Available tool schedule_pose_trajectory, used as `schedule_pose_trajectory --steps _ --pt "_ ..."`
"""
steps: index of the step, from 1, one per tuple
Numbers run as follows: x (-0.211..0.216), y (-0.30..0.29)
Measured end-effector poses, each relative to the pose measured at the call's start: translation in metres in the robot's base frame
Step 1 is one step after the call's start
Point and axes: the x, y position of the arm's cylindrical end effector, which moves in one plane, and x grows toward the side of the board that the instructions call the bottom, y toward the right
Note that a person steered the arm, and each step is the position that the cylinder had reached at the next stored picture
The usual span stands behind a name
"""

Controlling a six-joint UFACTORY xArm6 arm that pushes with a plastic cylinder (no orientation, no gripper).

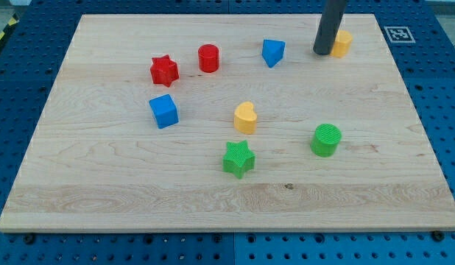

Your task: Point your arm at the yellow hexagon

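Observation:
The yellow hexagon (pixel 343 43) sits near the view's top right of the wooden board (pixel 102 184), partly hidden by the rod. My tip (pixel 322 52) rests on the board just left of the yellow hexagon, touching or nearly touching its left side. The dark rod rises out of the view's top.
A blue block (pixel 273 52) lies left of my tip. A red cylinder (pixel 208 57) and red star (pixel 164 70) lie at the upper left, a blue cube (pixel 164 110) below them. A yellow heart (pixel 245 118), green star (pixel 238 159) and green cylinder (pixel 326 140) lie lower down.

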Motion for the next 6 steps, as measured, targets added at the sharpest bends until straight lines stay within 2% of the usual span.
schedule_pose_trajectory --steps 1,2,4,5,6 --pt "0.0 -0.001" --pt "0.0 -0.054" --pt "0.0 -0.063" --pt "-0.051 -0.053" --pt "-0.066 -0.048"
